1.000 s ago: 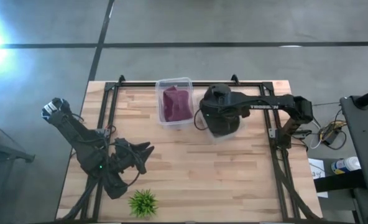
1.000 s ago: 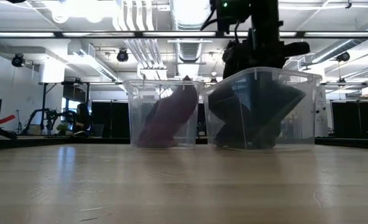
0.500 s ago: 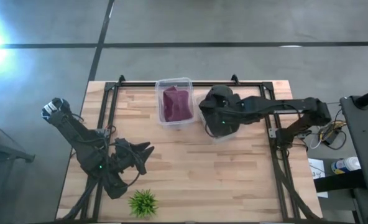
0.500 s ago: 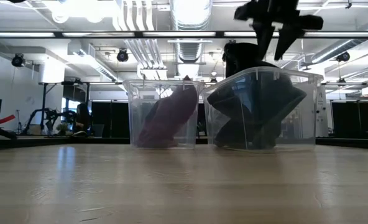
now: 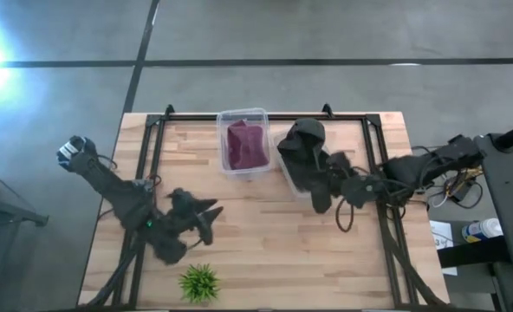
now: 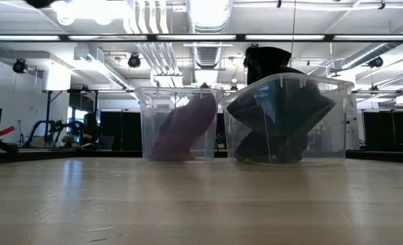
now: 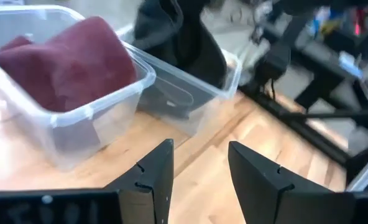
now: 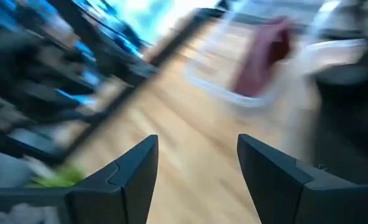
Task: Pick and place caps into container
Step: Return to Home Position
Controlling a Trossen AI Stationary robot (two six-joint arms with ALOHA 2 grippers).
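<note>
A maroon cap [image 5: 246, 144] lies bunched in the left clear tub [image 5: 223, 165], also seen as the maroon cap [image 6: 185, 128] in the low view. Dark cap fabric [image 5: 301, 154] fills the right clear tub [image 6: 337, 122], and its top [image 6: 266, 58] pokes above the rim. My right gripper [image 5: 326, 195] stands open just off that tub's near right corner and holds nothing. At the near left, my left gripper [image 5: 208, 217] is open over bare wood, its fingers [image 7: 151, 180] pointing toward the tubs.
A small green plant [image 5: 198, 282] stands by the near edge, close to my left arm. A black frame rail [image 5: 385, 217] runs along the table's right side. Bare wood [image 5: 274, 251] lies between the tubs and the near edge.
My right gripper has opened and let go of the dark cap inside the right tub. It then rose out of the tub and drew back slightly toward the table's near edge. The cap stays in the tub. My left gripper has shifted slightly toward the right.
</note>
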